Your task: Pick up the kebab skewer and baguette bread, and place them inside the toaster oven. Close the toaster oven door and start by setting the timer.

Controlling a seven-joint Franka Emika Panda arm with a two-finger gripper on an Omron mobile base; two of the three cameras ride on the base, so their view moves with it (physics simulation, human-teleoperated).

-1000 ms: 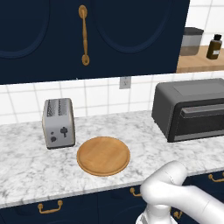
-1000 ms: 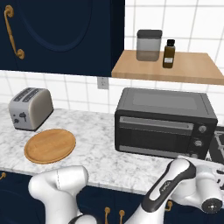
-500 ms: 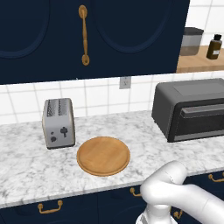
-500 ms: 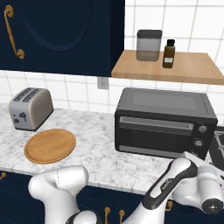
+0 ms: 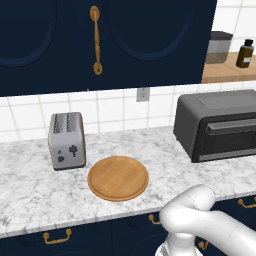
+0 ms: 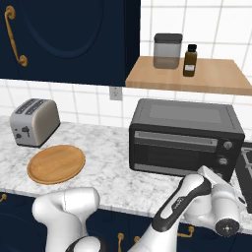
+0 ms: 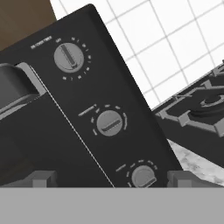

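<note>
toaster oven (image 6: 186, 138) dark grey, door (image 6: 173, 152) shut, 3 knobs; gripper (image 7: 111, 179) wide open, empty

A small silver two-slot toaster (image 5: 67, 140) stands at the left of a white marble counter (image 5: 30, 187). Just beside it lies a bare round wooden board (image 5: 118, 177). On a wooden wall shelf (image 6: 197, 76) sit a grey canister (image 6: 167, 50) and a dark bottle (image 6: 190, 60), side by side. Navy cabinets (image 5: 100, 40) with brass handles hang above.

Round board (image 5: 118, 178) lies on counter (image 5: 30, 190) between toaster (image 5: 67, 140) and toaster oven (image 5: 220, 125).
</note>
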